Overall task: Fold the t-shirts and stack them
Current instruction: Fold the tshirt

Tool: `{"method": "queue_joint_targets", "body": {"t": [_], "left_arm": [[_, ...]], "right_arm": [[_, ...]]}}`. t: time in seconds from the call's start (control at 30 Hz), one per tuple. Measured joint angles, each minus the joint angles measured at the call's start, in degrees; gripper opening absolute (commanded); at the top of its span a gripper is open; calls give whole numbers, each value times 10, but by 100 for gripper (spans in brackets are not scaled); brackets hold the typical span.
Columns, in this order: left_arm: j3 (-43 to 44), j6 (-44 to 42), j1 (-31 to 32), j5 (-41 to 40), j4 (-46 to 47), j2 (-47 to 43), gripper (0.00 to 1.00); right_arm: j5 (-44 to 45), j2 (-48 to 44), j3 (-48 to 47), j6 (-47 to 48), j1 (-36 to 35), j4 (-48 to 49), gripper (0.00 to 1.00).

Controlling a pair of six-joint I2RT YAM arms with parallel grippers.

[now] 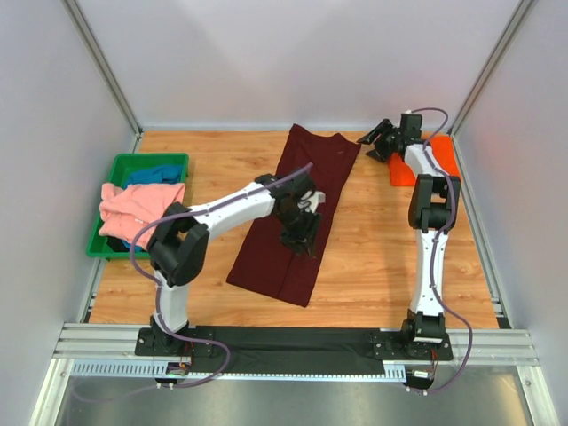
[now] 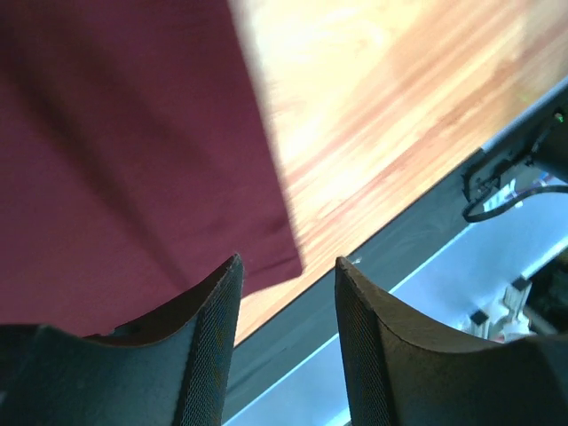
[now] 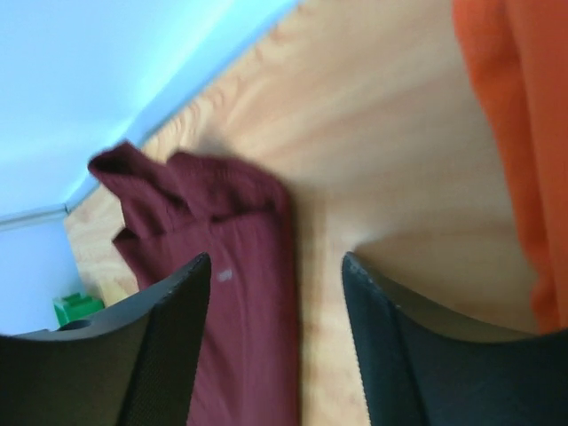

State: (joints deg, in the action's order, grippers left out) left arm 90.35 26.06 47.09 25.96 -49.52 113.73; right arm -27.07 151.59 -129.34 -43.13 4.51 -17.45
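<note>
Our left tool (image 1: 300,238) and right tool (image 1: 376,142) are open and empty. We judge the mid-frame maroon shirt (image 1: 311,169) needs gripping for a crosswise fold.

This is a robotics lab test cell: a wooden tabletop (image 1: 373,257) boxed in on the left, far and right sides by plain white panels (image 1: 293,53) set in aluminium struts (image 1: 104,67), with a cabled left arm (image 1: 231,206) and right arm (image 1: 432,248) bolted to a black base plate (image 1: 293,338) on aluminium rails (image 1: 89,342) along the near edge.
</note>
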Motion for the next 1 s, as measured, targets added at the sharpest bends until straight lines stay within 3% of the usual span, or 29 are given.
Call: {"method": "queue_joint_targets", "body": {"t": [0.23,0.43,0.6,0.77,1.0], "left_arm": [[-135,3,-151,-96,-12,-162,54],[-259,6,-285,-214,-13,-234,56],[-308,10,-296,-195,2,-250,55],[-312,-3,-296,-152,19,-292,57],[-341,-24,-298,-157,11,-301,58]], "right_arm": [[47,-117,128,16,-7,-123,67],[83,-286,347,16,-35,-195,63],[122,-417,511,23,-131,-234,61],[146,-486,583,22,-248,-265,62],[140,-527,661,-6,-285,-266,61]]}}
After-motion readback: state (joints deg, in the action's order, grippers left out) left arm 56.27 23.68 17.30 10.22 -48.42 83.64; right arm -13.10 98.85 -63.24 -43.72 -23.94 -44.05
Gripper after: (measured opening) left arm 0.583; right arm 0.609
